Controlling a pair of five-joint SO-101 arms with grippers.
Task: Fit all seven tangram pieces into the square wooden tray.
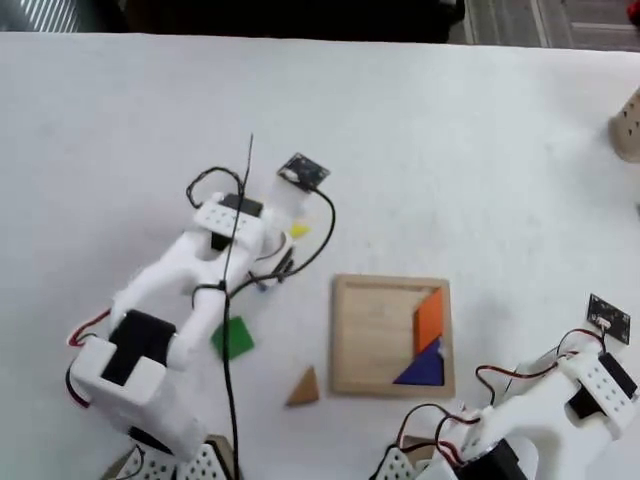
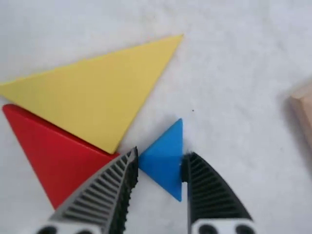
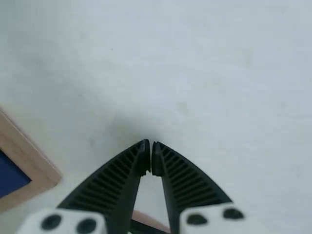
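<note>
Looking down on my white desk (image 1: 450, 120), the square wooden tray (image 1: 365, 330) lies near the edge where both arms are mounted, toward the right arm's side. It holds two pieces so far, an orange piece (image 1: 430, 316) and a dark blue triangle (image 1: 422, 368). Both sit against the wall nearest the right arm, which I judge keeps the rest open for the larger pieces. Five pieces wait outside on the left arm's side. A green piece (image 1: 232, 337) and a tan triangle (image 1: 303, 387) are near the mounting edge. Farther in are a large yellow triangle (image 2: 97, 90), a red triangle (image 2: 48, 156) touching it, and a small light blue triangle (image 2: 165, 158). My left end effector (image 2: 160, 161) is lowered over that blue triangle and narrowed so a finger meets each side, apparently gripping it for lifting. My right end effector (image 3: 150, 157) is closed on nothing, just beside a tray corner, which seems to keep it out of the way.
</note>
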